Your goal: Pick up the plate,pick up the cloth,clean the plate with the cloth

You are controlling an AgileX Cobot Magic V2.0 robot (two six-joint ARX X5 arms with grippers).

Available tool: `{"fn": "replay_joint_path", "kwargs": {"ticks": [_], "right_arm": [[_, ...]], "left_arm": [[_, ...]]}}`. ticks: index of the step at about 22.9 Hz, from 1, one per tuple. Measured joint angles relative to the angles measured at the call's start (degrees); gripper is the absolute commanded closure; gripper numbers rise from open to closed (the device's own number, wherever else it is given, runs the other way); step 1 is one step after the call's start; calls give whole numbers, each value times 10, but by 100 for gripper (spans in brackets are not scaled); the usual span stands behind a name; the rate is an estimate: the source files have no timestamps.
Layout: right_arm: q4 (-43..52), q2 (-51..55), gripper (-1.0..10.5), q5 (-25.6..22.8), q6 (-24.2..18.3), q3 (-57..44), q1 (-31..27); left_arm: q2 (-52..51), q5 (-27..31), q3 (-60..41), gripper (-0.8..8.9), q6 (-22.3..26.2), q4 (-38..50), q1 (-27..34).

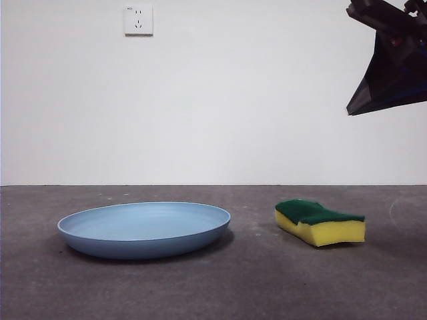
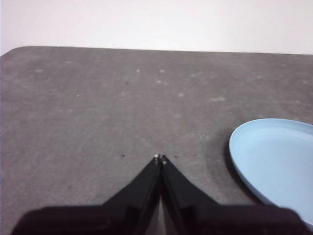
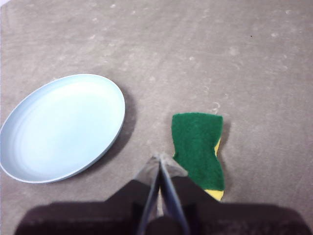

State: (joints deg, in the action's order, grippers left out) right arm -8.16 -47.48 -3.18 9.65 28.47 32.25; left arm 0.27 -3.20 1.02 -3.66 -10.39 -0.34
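Light-blue plate [image 1: 143, 229] lies flat on the grey counter [image 1: 253, 280], the cloth [image 1: 320, 222] apart beside it, green face up. Right end effector [image 3: 160, 157] hangs above the cloth, jaws pressed together; left end effector [image 2: 159, 158] likewise, near the plate.

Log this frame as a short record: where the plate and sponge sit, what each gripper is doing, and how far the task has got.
plate: light blue, flat on the table, untouched
cloth: yellow sponge, green face up, apart from the plate
left gripper: jaws shut, empty, over bare table beside the plate
right gripper: jaws shut, empty, raised above the table beside the sponge
table: grey
task stage: nothing picked up yet
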Motion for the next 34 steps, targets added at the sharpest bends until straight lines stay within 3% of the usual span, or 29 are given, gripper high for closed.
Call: {"fn": "replay_joint_path", "kwargs": {"ticks": [19,22,25,31,34], "right_arm": [[-12,5,945,0,0,0,0],[-24,40,945,-30,-16,0,-9],[-26,91,945,-29,-55,0,-65],[-27,244,945,81,-74,-33,-250],[-27,305,946,92,-76,-71,-283]], "left_arm": [[0,0,0,815,-5,0,3],[0,0,0,815,-5,0,3],[0,0,0,815,-5,0,3],[0,0,0,815,-5,0,3],[0,0,0,815,-5,0,3]]}}
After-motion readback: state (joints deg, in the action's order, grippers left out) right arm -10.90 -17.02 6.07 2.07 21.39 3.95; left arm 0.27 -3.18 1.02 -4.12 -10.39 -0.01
